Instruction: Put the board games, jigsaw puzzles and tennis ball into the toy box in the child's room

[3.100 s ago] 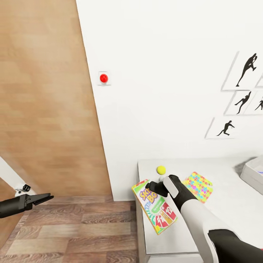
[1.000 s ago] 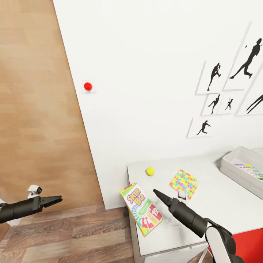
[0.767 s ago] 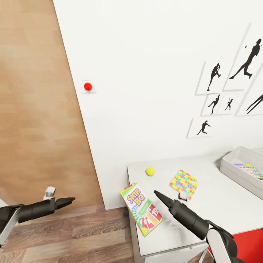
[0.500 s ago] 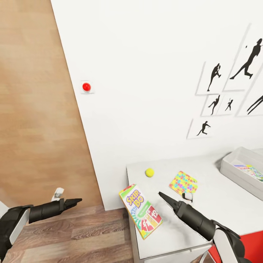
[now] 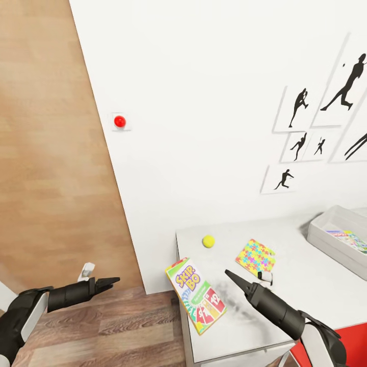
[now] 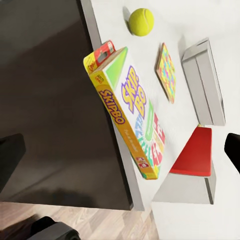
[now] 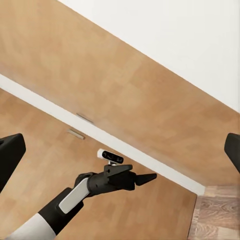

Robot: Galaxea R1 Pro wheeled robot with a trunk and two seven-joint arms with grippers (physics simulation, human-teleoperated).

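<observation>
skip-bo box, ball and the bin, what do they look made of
Skip-Bo box: likely printed cardboard, flat faces and sharp folded edges. Tennis ball: probably felt over rubber, matte yellow-green. Toy box: seemingly moulded plastic, smooth light grey with a rim.

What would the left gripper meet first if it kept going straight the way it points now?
Probably the Skip-Bo board game, which overhangs the table edge and sits centred ahead of the left gripper in its wrist view. Depth is unclear, so it might pass under it.

White wall [image 5: 204, 102] with athlete-silhouette pictures [image 5: 298, 107], red button [image 5: 120, 121], wooden door [image 5: 46, 153], wood-plank floor [image 5: 102, 331].
</observation>
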